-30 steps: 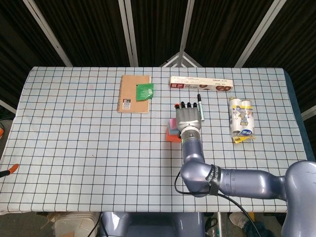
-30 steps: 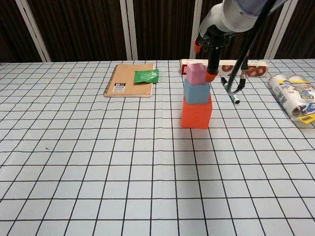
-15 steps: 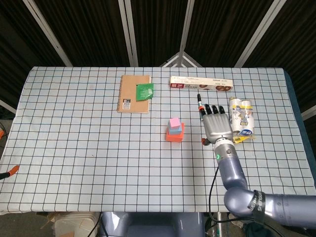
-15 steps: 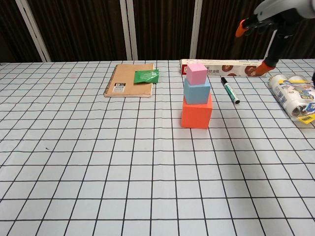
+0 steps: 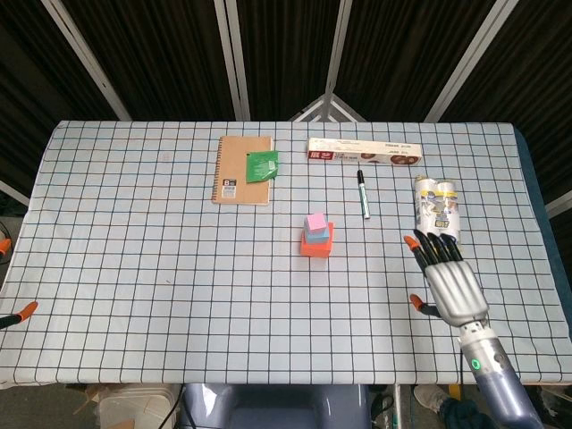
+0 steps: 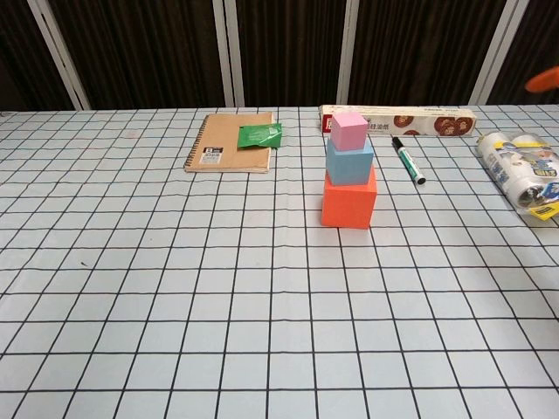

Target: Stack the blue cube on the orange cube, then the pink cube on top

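The three cubes stand as one tower near the table's middle: the pink cube (image 6: 348, 130) on the blue cube (image 6: 349, 162) on the orange cube (image 6: 348, 201). From above, the pink cube (image 5: 315, 222) covers most of the blue one, and the orange cube (image 5: 315, 248) shows as a rim. My right hand (image 5: 451, 282) hovers well right of the tower, fingers spread, holding nothing. In the chest view only one orange fingertip (image 6: 543, 80) shows at the right edge. Of my left hand only orange fingertips (image 5: 26, 309) peek in at the left edge.
A brown notebook (image 5: 242, 169) with a green packet (image 5: 262, 164) lies behind and left of the tower. A long box (image 5: 365, 150) sits at the back. A marker (image 5: 362, 193) lies right of the tower, and a wrapped roll pack (image 5: 436, 204) lies just beyond my right hand.
My right hand let go of the pink cube and drew away to the right and toward the front edge. The tower stays standing.
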Robot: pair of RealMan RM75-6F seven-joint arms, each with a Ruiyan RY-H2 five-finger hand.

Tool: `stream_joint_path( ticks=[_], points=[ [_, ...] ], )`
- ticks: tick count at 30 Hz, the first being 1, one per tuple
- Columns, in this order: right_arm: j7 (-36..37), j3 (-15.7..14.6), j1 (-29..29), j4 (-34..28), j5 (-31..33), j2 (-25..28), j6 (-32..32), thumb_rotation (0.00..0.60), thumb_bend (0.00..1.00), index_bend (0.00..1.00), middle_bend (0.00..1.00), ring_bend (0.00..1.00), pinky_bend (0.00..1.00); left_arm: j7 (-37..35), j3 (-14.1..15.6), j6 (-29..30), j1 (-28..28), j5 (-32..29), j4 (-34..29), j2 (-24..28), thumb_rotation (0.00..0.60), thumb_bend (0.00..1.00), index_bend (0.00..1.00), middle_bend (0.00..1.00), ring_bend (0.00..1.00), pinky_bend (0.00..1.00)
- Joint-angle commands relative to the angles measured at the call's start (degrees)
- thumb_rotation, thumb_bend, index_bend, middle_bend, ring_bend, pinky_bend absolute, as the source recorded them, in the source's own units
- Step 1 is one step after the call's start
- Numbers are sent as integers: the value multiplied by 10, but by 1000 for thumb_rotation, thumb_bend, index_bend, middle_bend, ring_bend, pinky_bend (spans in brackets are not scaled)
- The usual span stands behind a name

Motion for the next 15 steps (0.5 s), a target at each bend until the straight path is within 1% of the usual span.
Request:
stream_joint_path(
  ticks=[1,3,5,8,12,15],
  points=[
    [111,-74,-100,143,-131,-54,74,600,327,49,0,0,0,1,0,1,1,-1,-1,0,600,124,66,0,0,0],
    [114,-77,-109,169,-144,-62,86,600,327,58,0,0,0,1,-1,3,2,0,-2,0,600,124,66,0,0,0],
    [107,-74,-117,175,-144,-63,97,600,327,56,0,0,0,1,-1,5,2,2,-2,-1,600,124,66,0,0,0],
    [79,-62,-135,171,-119,-68,114,600,326,35,0,0,0,4,-1,5,1,3,-1,-2,600,124,66,0,0,0],
    [65,-35,-152,162,-86,-77,140,600,326,2,0,0,0,10,0,1,-2,4,-2,-4,600,124,66,0,0,0],
    [58,-24,-158,167,-78,-85,151,600,327,0,0,0,0,13,4,3,-2,14,-3,-4,600,124,66,0,0,0]
  ],
)
